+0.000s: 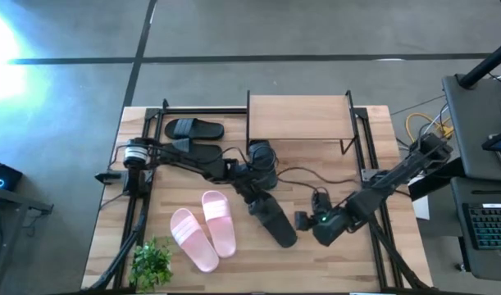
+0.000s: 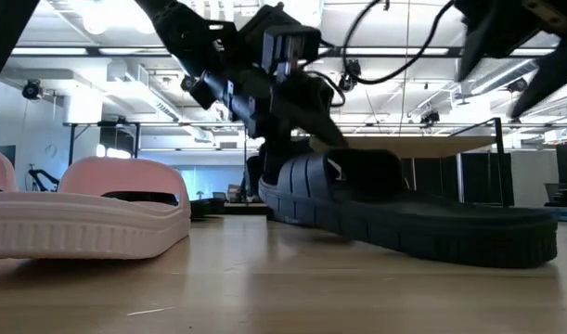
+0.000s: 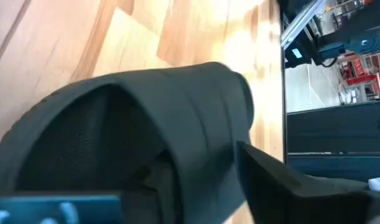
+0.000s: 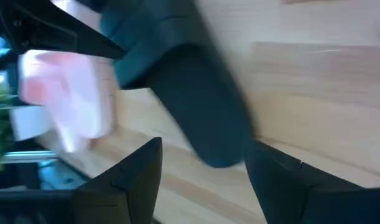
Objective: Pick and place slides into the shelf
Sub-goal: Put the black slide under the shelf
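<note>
A black slide [image 1: 272, 220] was seen lying on the table [image 1: 348, 254], its far end toward the shelf [image 1: 298, 117] and its near end toward the table's front edge. The left gripper [image 1: 252, 190] was placed at the strap end of this slide, and in the left wrist view the strap [image 3: 177, 124] filled the picture, with one dark finger [image 3: 289, 186] beside it; the fingers were opening. The right gripper [image 1: 306, 221] was held just beside the slide's near end, its fingers spread and nothing grasped.

Two pink slides [image 1: 205, 229] were left near the front, three further black slides [image 1: 193, 129] beside the shelf. The step in hand was judged to be the pickup of the middle slide. A firm hold on the strap would be called for next, then a lift toward the shelf.
</note>
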Controlling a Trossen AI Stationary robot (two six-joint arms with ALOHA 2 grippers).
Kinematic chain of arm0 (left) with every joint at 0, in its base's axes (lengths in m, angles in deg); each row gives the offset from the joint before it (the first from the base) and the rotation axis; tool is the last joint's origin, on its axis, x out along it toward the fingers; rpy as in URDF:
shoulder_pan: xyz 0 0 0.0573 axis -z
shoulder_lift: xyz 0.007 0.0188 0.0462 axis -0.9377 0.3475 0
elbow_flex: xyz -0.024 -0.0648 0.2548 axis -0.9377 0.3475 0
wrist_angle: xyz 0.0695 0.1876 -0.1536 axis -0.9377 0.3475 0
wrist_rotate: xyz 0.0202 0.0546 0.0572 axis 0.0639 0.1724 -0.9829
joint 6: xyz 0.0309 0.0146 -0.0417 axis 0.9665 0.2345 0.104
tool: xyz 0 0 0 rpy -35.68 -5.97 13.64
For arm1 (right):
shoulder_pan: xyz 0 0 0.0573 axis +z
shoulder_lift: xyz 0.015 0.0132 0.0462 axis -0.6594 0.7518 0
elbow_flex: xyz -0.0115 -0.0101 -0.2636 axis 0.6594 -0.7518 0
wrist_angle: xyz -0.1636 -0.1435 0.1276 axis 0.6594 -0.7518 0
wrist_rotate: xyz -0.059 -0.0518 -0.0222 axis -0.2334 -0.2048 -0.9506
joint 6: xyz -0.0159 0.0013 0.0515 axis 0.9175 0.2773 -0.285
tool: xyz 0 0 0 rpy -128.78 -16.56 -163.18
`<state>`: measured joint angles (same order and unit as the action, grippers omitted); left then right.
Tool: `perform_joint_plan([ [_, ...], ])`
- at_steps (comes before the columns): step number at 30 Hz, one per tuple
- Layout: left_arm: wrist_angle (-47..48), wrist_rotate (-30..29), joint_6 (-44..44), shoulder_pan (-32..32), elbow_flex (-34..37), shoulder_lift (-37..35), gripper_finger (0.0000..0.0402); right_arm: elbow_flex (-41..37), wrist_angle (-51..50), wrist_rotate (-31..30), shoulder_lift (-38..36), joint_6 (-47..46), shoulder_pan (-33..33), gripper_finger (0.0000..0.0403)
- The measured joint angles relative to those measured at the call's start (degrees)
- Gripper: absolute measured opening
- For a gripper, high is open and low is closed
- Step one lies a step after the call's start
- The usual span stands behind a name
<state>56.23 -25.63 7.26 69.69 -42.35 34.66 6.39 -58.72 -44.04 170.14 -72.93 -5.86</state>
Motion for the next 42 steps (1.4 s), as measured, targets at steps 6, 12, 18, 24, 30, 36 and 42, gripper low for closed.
perform_joint_plan([
  [6,3.0,4.7,0.0,0.0,-0.1,-4.3,0.0223,0.0,6.5,-0.4,4.3,0.2,-0.3,0.0137],
  [12,4.6,3.6,0.0,0.3,0.0,-7.7,0.0252,-0.2,13.6,-1.0,7.8,0.4,-1.3,0.0032],
  [18,4.7,-1.3,0.3,1.2,0.6,-6.3,0.0254,-0.1,23.4,-1.2,12.0,2.4,-3.1,0.0013],
  [24,4.8,0.4,0.5,1.4,1.2,-6.7,0.0254,0.2,22.8,2.4,15.7,-0.5,-3.5,0.0012],
  [30,12.6,0.8,9.1,1.2,3.4,-11.6,0.0254,0.1,22.4,6.0,17.8,-3.0,-3.0,0.0012],
  [36,21.4,-3.0,13.5,1.2,8.3,-17.8,0.0254,0.1,16.2,6.1,17.1,-5.9,-1.6,0.0012],
  [42,-1.5,-1.0,2.4,2.1,17.0,-18.6,0.0251,0.9,18.5,1.9,13.7,-4.2,-1.1,0.0013],
])
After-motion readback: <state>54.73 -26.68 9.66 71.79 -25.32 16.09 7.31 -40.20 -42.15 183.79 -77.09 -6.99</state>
